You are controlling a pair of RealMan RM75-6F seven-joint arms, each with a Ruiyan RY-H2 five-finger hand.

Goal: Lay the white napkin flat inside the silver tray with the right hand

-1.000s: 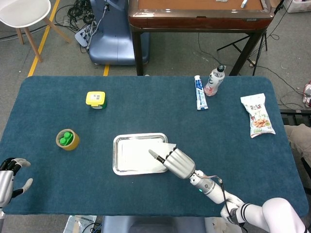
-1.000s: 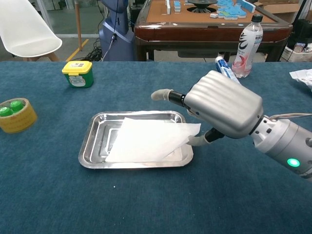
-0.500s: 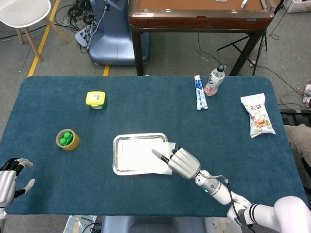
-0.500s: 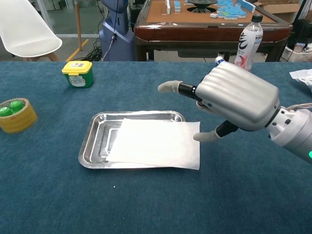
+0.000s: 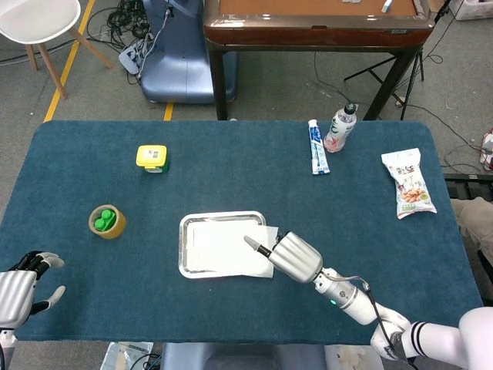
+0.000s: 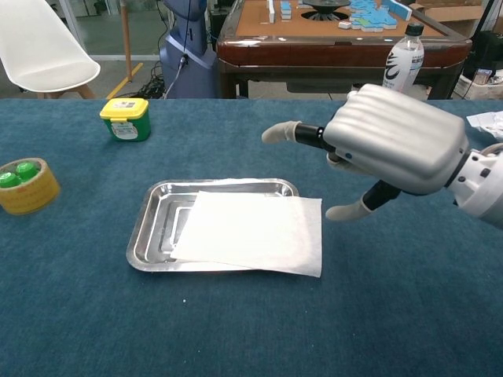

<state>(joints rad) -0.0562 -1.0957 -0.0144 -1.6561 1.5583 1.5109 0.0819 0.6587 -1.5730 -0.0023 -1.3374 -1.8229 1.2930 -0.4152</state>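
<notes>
Right hand (image 6: 397, 149) hovers right of silver tray (image 6: 157, 206), fingers (image 6: 284, 132) apart, empty. White napkin (image 6: 251, 232) lies mostly in tray, right edge overhanging onto table (image 6: 236, 330). Left hand (image 5: 19, 291) spread, empty.

Robot test area in a lab-like room, not a home or kitchen.

A blue-covered table (image 5: 231, 169) stands on a grey floor marked with yellow tape (image 5: 65, 69). Loose black cables (image 5: 123, 23) run to a blue machine base (image 5: 177, 65) beyond the table's far edge. A brown mahjong table (image 6: 338, 35) carrying tiles and a white chair (image 5: 38, 19) stand behind. Unrelated props lie about the tabletop: tape roll (image 5: 107, 221), yellow box (image 5: 152, 158), bottle (image 5: 340, 127), snack bag (image 5: 409, 183).
</notes>
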